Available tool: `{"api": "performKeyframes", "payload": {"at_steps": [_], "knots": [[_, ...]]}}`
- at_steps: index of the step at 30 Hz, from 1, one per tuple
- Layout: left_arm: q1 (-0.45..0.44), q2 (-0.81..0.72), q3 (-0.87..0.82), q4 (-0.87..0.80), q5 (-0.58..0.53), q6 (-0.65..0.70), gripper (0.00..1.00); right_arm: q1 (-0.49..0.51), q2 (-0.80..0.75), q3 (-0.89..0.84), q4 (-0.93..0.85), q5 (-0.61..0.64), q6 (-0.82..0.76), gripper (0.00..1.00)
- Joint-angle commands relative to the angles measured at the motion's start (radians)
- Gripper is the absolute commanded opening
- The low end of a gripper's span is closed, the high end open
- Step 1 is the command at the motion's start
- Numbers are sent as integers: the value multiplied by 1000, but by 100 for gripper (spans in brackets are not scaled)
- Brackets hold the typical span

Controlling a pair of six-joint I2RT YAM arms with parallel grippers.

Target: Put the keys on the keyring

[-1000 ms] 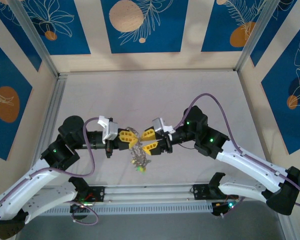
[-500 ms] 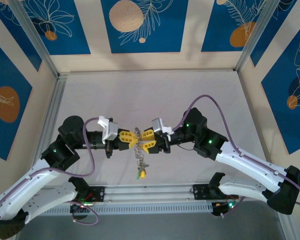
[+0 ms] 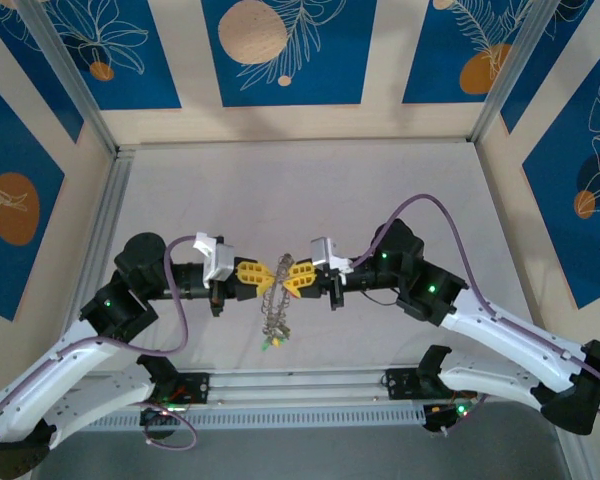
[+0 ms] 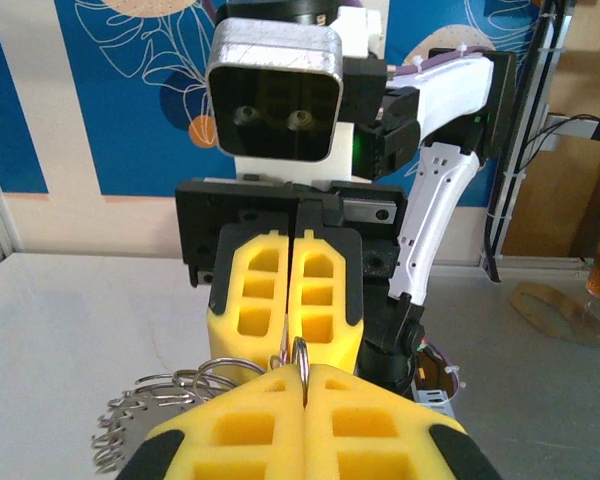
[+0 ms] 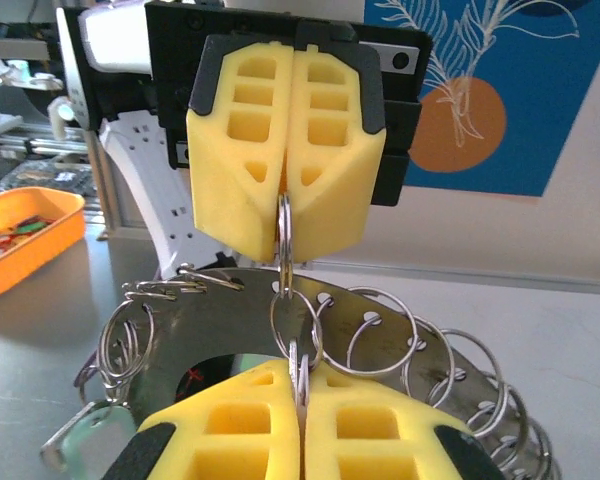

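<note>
Above the table my two grippers meet tip to tip, left gripper point(image 3: 268, 272) and right gripper point(image 3: 285, 276). Between them the keyring point(image 3: 275, 308) hangs down, a grey metal ring point(image 5: 205, 320) fringed with small wire rings point(image 5: 380, 330). A small green-and-yellow key point(image 3: 273, 343) dangles at its lower end, and a pale tag point(image 5: 90, 437) hangs at the plate's left. My left gripper point(image 4: 303, 372) is shut on one thin wire ring point(image 4: 300, 352). My right gripper point(image 5: 300, 378) is shut on another small ring linked to it. The left gripper's yellow fingers point(image 5: 330, 170) face the right wrist camera.
An orange tray point(image 5: 25, 240) with small coloured bits stands off to the side beyond the table. The grey tabletop point(image 3: 300, 190) stretches behind the grippers, bounded by aluminium posts point(image 3: 75, 85) and blue patterned panels. A rail point(image 3: 300, 385) runs along the near edge.
My right gripper's fingers have closed from spread apart to shut on a small ring. The hanging keyring has swung and now hangs with its lower end further left. The left gripper has stayed shut.
</note>
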State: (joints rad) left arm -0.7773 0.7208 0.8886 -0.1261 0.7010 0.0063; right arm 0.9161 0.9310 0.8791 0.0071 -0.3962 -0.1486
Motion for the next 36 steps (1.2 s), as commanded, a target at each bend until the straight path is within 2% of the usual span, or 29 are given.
{"api": "performKeyframes", "payload": {"at_steps": [1, 9, 15, 26, 33, 36], "knots": [[9, -34, 10, 48, 8, 8, 0, -2, -22, 20, -88, 103, -40, 5], [9, -16, 10, -13, -54, 56, 0, 12, -66, 27, -81, 69, -48, 4], [10, 26, -3, -35, -103, 97, 0, 16, -26, 65, -103, 68, -85, 0], [29, 74, -4, -139, -295, 126, 0, 10, 135, 126, -157, 231, -55, 0], [71, 103, 14, -207, -368, 112, 0, -12, 171, 97, -132, 316, -13, 4], [93, 132, 25, -224, -370, 112, 0, -59, 205, 95, -120, 280, 61, 14]]}}
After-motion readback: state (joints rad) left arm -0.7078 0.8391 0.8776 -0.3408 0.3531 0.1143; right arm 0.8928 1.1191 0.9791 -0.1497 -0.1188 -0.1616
